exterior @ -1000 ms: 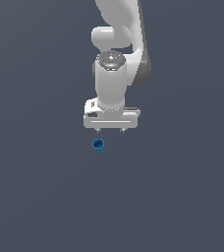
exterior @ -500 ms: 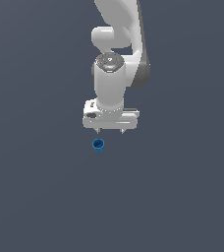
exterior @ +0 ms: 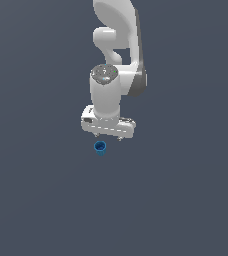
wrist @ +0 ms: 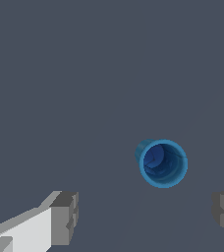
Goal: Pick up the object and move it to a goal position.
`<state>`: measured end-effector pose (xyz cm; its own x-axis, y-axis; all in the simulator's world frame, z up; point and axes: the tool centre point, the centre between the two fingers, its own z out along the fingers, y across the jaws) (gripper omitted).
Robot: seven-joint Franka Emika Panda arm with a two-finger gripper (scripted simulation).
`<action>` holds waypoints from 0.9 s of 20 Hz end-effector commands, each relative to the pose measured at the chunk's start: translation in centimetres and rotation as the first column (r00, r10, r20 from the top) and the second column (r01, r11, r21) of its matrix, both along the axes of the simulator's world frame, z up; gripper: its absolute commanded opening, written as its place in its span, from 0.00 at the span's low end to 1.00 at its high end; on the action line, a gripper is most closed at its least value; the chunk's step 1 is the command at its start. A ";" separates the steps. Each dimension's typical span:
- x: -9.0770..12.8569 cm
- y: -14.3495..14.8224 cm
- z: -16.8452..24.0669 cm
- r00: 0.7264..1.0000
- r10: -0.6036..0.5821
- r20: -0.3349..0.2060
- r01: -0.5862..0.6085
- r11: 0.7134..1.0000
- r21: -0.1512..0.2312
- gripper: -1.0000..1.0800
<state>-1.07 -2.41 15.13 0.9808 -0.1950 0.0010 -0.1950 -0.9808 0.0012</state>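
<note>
While the blue cup [exterior: 100,147] sits upright on the bare grey floor [exterior: 186,200], its dark hollow mouth faces up toward the arm. It lies just in front of and below the white gripper [exterior: 108,136], slightly toward the exterior view's left of the hand's centre, touching nothing. In the wrist view the cup [wrist: 162,163] appears between the two grey fingertips [wrist: 65,216] but ahead of them, not yet enclosed. The jaws stand spread wide and hold nothing, a stance that seems chosen to leave room to straddle the small cylinder. The Panda arm [exterior: 117,55] hangs nearly vertical above the spot, presumably to allow a straight descent. No goal marker shows in either view. The pickup appears not yet begun.
</note>
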 end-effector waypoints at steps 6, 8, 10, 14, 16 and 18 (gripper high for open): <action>-0.3 -2.2 -3.3 0.974 -0.228 -0.002 0.228 0.974 0.004 0.96; -0.4 -2.7 -4.0 0.960 -0.279 -0.002 0.279 0.960 0.004 0.96; -0.5 -3.1 -4.6 0.947 -0.321 -0.002 0.321 0.947 0.003 0.96; -0.7 -3.8 -5.5 0.924 -0.383 -0.001 0.383 0.924 0.002 0.96; -0.8 -4.0 -5.8 0.915 -0.404 -0.001 0.404 0.915 0.002 0.96; -0.8 -4.2 -6.0 0.909 -0.417 -0.001 0.417 0.909 0.002 0.96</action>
